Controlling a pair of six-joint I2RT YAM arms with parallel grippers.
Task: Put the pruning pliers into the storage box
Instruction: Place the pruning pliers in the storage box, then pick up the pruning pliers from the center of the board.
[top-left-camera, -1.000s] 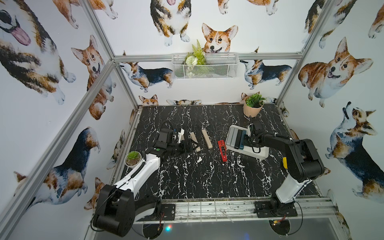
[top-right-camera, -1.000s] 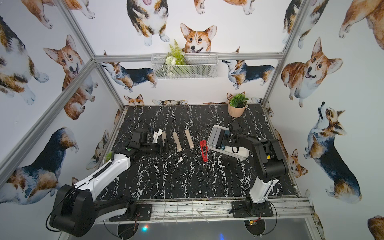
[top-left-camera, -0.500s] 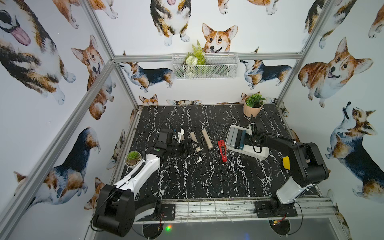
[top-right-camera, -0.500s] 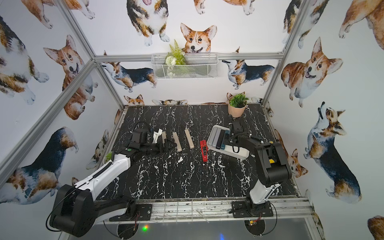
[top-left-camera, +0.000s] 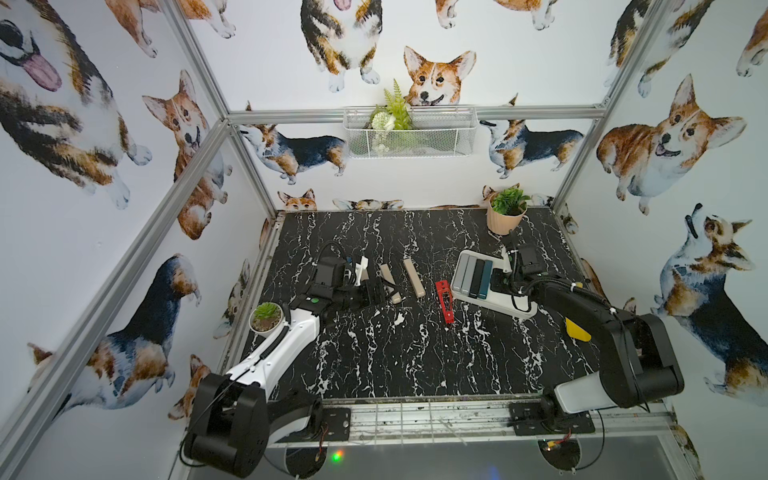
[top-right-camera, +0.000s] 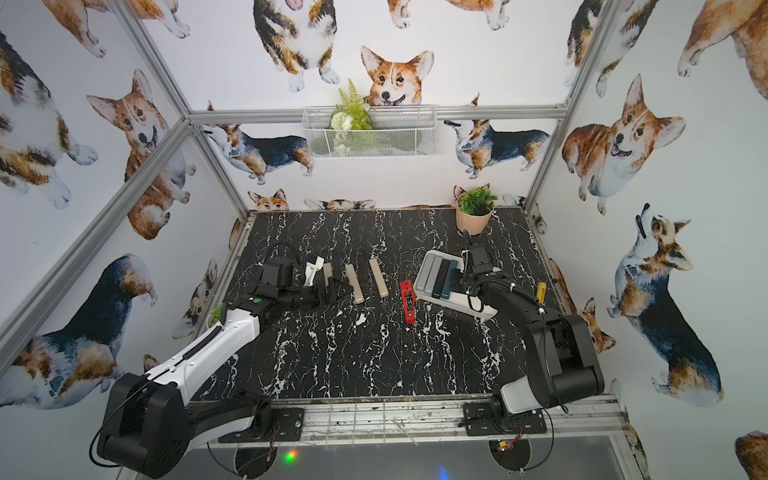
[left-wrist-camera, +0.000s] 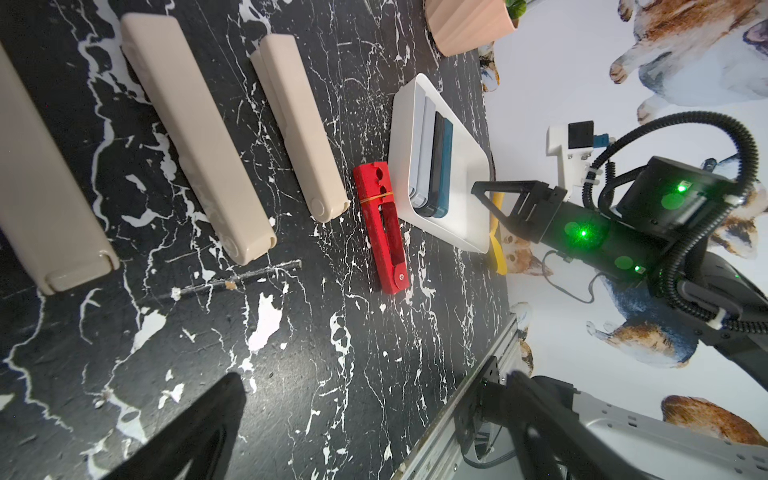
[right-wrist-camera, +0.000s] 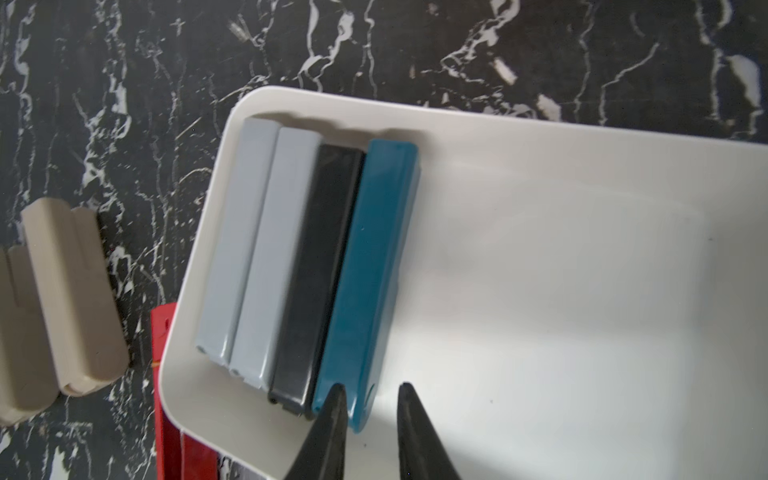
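Your left arm is stretched forward from its base, the white link angled up and the forearm levelled out. The left gripper sits low and points across toward your right side. From above you can't make out whether its jaws are parted, and the left wrist view catches two dark fingers, wide apart. Over on the other side, your right arm is folded at the elbow, forearm reaching forward and inward, wrist tipped down. The right gripper angles downward, and its two black fingers stand a narrow gap apart, jaws slightly parted.
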